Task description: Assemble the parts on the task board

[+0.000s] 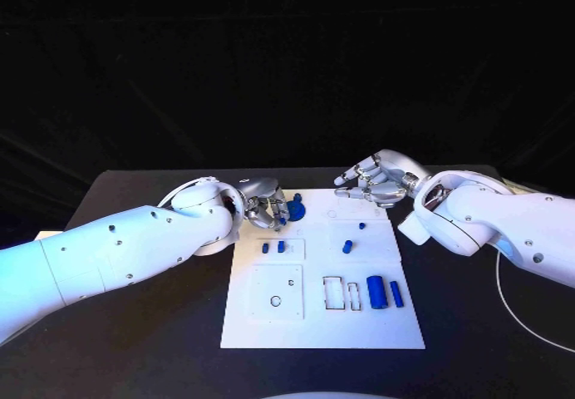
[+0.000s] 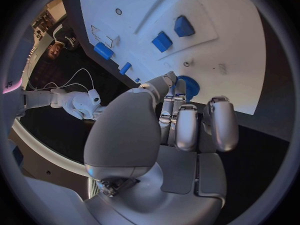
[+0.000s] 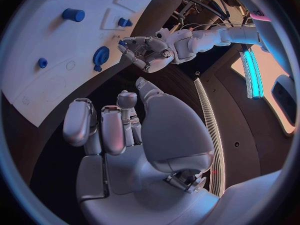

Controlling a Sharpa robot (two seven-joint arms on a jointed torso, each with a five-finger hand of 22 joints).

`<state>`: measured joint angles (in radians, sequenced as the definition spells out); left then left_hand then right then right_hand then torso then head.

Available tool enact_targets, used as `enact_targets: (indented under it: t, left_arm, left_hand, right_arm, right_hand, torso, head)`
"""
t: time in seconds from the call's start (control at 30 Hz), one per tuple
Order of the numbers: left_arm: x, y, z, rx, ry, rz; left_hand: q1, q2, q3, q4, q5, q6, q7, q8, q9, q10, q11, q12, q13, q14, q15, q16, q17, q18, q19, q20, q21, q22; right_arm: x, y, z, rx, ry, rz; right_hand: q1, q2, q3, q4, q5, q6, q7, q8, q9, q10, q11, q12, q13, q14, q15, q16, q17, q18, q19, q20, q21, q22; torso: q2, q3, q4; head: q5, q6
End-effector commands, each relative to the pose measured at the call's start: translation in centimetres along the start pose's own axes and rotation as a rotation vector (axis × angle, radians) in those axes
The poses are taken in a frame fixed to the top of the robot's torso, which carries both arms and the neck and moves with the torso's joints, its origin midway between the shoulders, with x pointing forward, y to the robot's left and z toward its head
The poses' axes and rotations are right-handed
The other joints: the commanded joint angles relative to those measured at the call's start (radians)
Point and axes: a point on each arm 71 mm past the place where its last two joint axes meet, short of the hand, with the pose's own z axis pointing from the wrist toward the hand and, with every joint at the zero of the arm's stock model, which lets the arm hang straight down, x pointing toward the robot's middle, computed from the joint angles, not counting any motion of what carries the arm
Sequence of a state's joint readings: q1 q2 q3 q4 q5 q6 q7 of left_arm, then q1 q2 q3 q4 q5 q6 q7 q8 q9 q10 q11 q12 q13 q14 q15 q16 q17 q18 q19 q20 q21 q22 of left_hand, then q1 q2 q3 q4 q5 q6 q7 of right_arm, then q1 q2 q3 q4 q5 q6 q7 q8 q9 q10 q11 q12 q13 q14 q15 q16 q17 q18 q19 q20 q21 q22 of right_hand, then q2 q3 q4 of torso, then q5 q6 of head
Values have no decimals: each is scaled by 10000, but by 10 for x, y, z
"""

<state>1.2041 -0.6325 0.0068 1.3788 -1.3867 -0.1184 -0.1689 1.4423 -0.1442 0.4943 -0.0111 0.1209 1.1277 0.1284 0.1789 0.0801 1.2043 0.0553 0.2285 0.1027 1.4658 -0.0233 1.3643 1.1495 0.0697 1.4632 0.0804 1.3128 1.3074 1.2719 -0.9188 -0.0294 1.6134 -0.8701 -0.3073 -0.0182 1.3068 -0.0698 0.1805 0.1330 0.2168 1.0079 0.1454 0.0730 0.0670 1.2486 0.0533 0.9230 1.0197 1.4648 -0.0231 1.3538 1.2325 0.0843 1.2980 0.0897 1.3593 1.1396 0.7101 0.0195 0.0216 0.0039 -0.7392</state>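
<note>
The board (image 1: 321,328) lies flat in the middle of the table (image 1: 144,349). The left hand (image 1: 266,208) is at the board's far left corner, fingers (image 2: 181,130) curled toward a blue toothed gear (image 1: 296,208) standing there; the fingertips hold a small blue part beside the gear (image 2: 189,85), clear of it. The right hand (image 1: 374,181) hovers above the table just beyond the board's far edge, fingers (image 3: 112,130) bent inward and apart, nothing between them.

Part locations on the board:
- Two small blue blocks (image 1: 272,247) side by side in the left recess, just nearer than the gear.
- A small peg (image 1: 362,225) and a short upright cylinder (image 1: 347,246) in the right half.
- A thick cylinder (image 1: 376,293) and a thinner pin (image 1: 396,294) lying side by side near the right edge, beside two narrow slots (image 1: 343,293).
- A square plate with a hole (image 1: 277,293) at near left.
</note>
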Motion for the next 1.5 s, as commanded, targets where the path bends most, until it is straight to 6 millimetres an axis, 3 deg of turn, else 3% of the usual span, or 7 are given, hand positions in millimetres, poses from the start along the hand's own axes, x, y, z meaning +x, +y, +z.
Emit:
enact_targets:
  t: [0.03, 0.17, 0.4, 1.5]
  left_arm:
    - [3, 6, -3, -279, 460, -418]
    - [3, 14, -5, -467, 549, -434]
    - [4, 19, -6, -617, 620, -437]
    - [18, 16, 6, -731, 989, -259]
  left_hand:
    - [-115, 11, 49, 8, -21, 36, 11, -79, 3, 58, 22, -65, -7, 287, -9, 11, -18, -150, 353, -34, 48, 1257]
    - [-158, 2, 54, 12, -23, 38, 10, -98, 2, 63, 22, -100, -6, 283, -8, 5, -38, -148, 351, -32, 40, 1256]
    - [-217, -13, 51, 23, -28, 46, 6, -116, 2, 77, 21, -136, -2, 281, -7, 6, -45, -148, 349, -30, 36, 1257]
    - [-241, -1, 65, 23, -25, 63, -4, -125, 5, 103, 11, -157, 5, 280, -11, 5, -54, -140, 339, -30, 2, 1241]
  right_arm:
    - [2, 0, 0, -65, 153, -40]
    - [2, 0, 0, -60, 156, -38]
    - [2, -1, 0, -52, 162, -35]
    - [3, 0, 1, -80, 211, -25]
  right_hand:
    - [5, 130, -50, -6, 44, 21, -24, 1, 12, -40, 4, 39, 9, 360, 29, -62, -2, 94, -73, 5, -58, -14]
    - [5, 130, -50, -6, 44, 21, -24, 1, 12, -40, 4, 39, 9, 360, 29, -62, -2, 94, -73, 5, -58, -14]
    - [3, 136, -59, 2, 47, 22, -25, 2, 12, -40, 4, 40, 6, 360, 29, -66, -4, 93, -69, 5, -59, -11]
    - [3, 136, -59, 2, 47, 22, -25, 2, 12, -40, 4, 40, 6, 360, 29, -66, -4, 93, -69, 5, -59, -11]
  torso:
    - [11, -9, 3]
    - [9, -26, -8]
    - [12, -12, -22]
    - [14, -10, -19]
  head:
    - [-4, -1]
    - [25, -7]
    - [47, -14]
    - [40, -65]
